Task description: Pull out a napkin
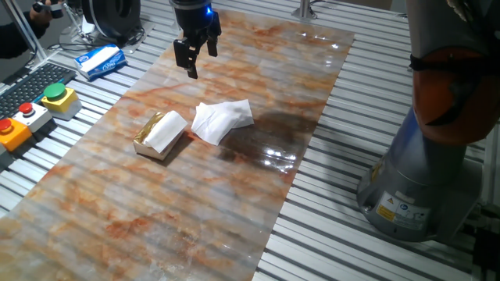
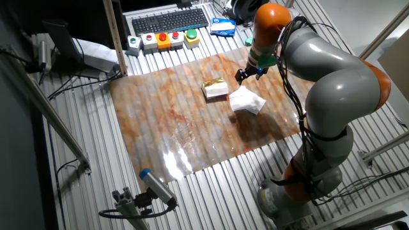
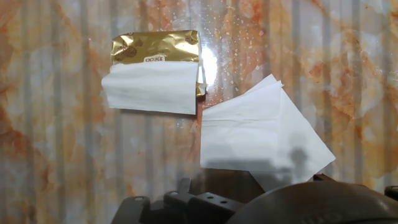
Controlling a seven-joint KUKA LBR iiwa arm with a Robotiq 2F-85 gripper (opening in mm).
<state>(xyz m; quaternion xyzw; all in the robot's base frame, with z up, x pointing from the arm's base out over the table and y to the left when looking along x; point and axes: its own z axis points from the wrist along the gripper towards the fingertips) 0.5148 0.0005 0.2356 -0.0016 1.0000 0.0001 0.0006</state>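
Closest below me, the napkin [image 3: 261,134] lies flat on the surface [image 1: 156,211], just beside the gold packet [image 3: 155,48]. It looks thin, light, and easy to tear, so I would pinch one free corner gently. Above it, my fingers [image 1: 195,53] are spread and empty, I think.

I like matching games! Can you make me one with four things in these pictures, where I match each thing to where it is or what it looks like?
Things:
1. loose napkin
2. gold foil packet
3. gripper
4. blue-and-white packet

Descriptions:
A. up in the air, holding nothing
B. off the marbled mat, near the keyboard
C. lying flat on the mat, free of any packet
D. shiny, with a white sheet sticking out

Pairs: 1-C, 2-D, 3-A, 4-B
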